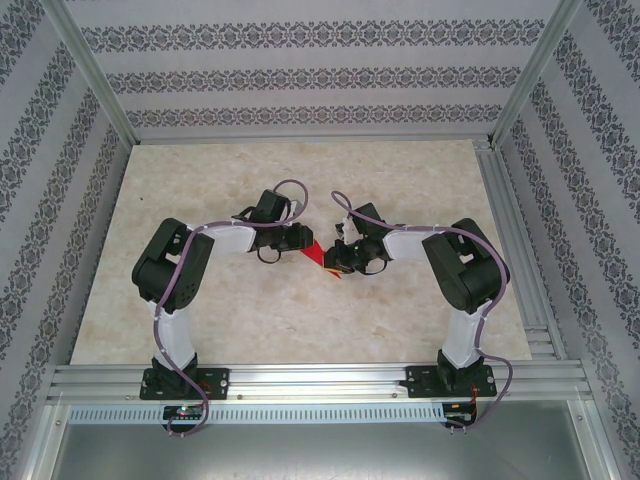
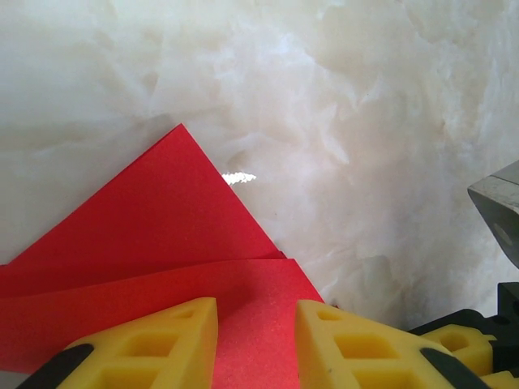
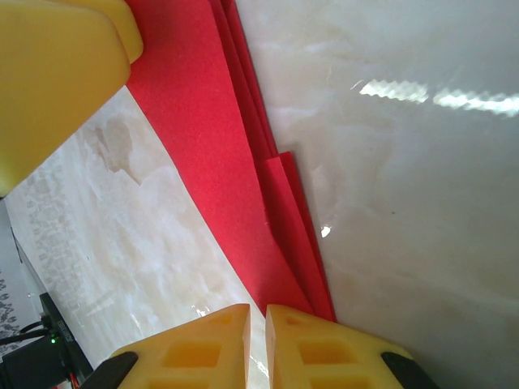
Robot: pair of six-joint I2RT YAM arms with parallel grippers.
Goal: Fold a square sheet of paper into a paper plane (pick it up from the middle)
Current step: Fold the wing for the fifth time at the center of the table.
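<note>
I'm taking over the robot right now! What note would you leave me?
Left end effector: open, low over the red paper plane, which lies on the table.
Right end effector: nearly shut at its layered edge; I can't tell if it pinches.
Done: several folds, a point formed.
Left: likely final wing creases, then pick it up from the middle.
</note>
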